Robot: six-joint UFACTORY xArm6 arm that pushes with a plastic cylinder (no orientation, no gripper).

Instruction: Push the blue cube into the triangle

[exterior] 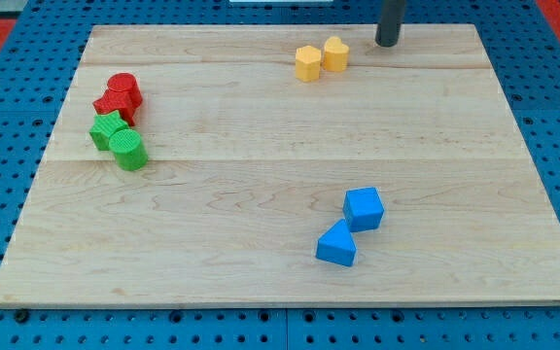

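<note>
Blue cube [364,208] is touching the blue triangle [336,244] just below-left; my bare, grasping-nothing tip [386,42] is sitting well above the cube.

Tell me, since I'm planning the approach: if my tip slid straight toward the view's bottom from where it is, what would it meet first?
Probably the blue cube; my tip stands at the view's top, right of the yellow blocks. It might narrowly pass on the cube's right.

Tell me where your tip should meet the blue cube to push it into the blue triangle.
My tip should meet the blue cube on its upper-right face, coming from the view's top right. The blue triangle sits just below-left of it, nearly touching, so a short push that way should close the gap. My tip is far off now, beside the yellow blocks.
</note>
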